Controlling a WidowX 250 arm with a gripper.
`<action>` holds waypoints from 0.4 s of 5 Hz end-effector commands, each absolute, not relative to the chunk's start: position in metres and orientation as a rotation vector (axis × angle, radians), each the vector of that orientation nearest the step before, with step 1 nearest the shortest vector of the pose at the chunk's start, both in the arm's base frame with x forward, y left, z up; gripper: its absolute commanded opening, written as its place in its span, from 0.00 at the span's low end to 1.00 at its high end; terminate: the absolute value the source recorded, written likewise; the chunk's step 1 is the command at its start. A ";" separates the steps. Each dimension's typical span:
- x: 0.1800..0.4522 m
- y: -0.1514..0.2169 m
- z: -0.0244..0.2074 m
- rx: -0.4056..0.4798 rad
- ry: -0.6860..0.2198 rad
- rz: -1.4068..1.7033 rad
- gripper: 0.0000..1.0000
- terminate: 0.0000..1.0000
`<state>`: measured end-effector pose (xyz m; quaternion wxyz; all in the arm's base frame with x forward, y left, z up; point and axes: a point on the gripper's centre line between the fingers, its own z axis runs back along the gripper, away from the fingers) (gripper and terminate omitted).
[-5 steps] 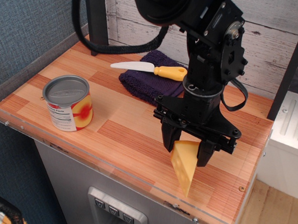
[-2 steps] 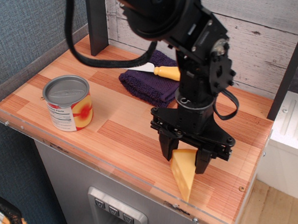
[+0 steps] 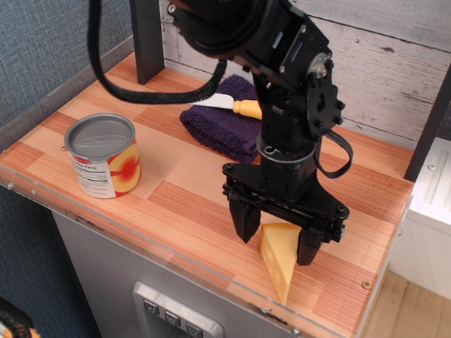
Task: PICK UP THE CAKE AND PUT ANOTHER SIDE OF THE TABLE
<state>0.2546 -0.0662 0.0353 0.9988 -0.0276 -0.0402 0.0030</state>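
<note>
observation.image: over the last second the arm has swung leftward, carrying the gripper point(image 3: 276, 240) a little to the left, while the cake was only lowered; the arm's upper body now covers more of the toy knife point(image 3: 240, 105), only a bit of white blade and yellow handle showing on the purple cloth point(image 3: 216, 127). Reads as the cake being set down near where it was held, no travel toward the far side under way. Jaws opening around the top of the cake point(image 3: 279, 255), one dark finger point(image 3: 244, 219) on its left with a gap, the other on its right; the fingers have opened wider across the second. Cake rests on the table, near the front acrylic edge, right of centre. Cake is a yellow-orange wedge, pale flat top face, darker glossy front face with a few shallow round dimples, narrowing to a tip at the bottom. Smooth hard plastic by the look, so judged liable to slip or pivot in a loose hold. The can point(image 3: 103, 155) stands upright well apart at the left end, on the likely path; a placement there would need to stay clear of it.
</note>
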 end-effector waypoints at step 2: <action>0.274 -0.064 0.092 -0.159 -0.100 0.033 1.00 0.00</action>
